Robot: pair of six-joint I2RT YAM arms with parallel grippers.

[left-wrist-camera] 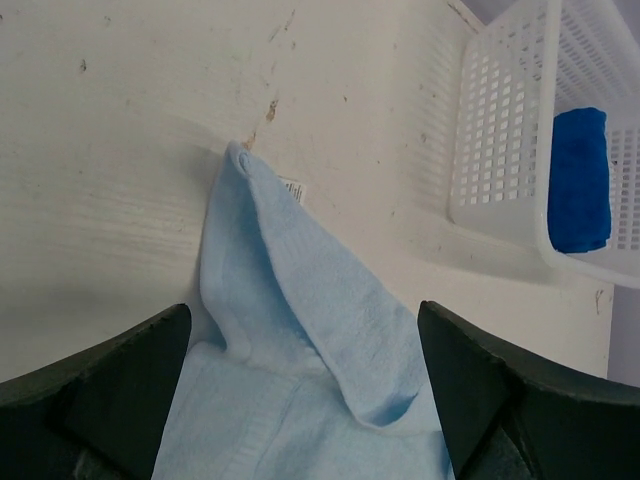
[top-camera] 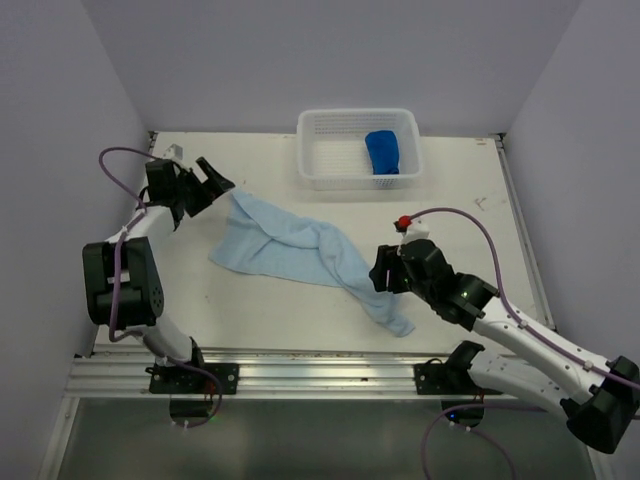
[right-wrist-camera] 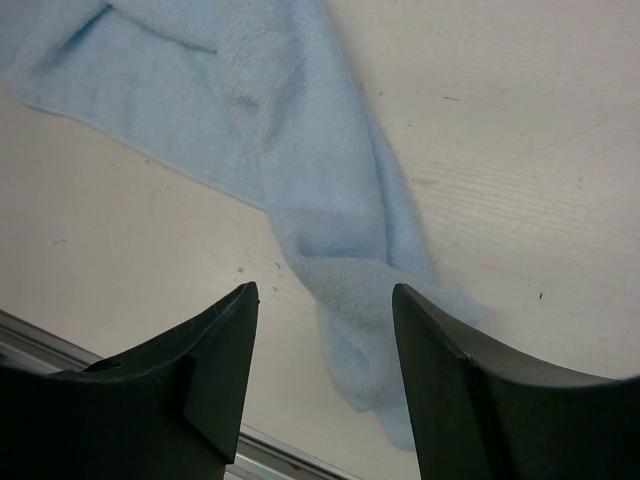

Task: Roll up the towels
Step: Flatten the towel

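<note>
Looking down from the top camera, we see the pale blue towel (top-camera: 300,250) sprawled in a rumpled diagonal band on the table (top-camera: 480,200), running from about 10 o'clock to 5 o'clock of centre and not yet rolled. The left gripper (top-camera: 213,188) sits at its 10 o'clock corner and the right gripper (top-camera: 383,272) is just beside its 5 o'clock tail. At 12 o'clock stands the white basket (top-camera: 345,180). It holds only the dark blue towel (top-camera: 383,152), a compact bundle toward the basket's 3 o'clock side. From the left wrist, the fingers are spread wide and pinch nothing. A folded corner of the pale towel lies in the gap between them, with a small label (left-wrist-camera: 292,187) at its edge and the basket at 2 o'clock. From the right wrist, the fingers are likewise parted and empty, and the towel's twisted narrow end passes beneath the gap. We judge the terry cloth to be light, limp and grippy, so it will sag and bunch instead of keeping a shape. It wants flattening first, then a pinch at a corner or hem.
</note>
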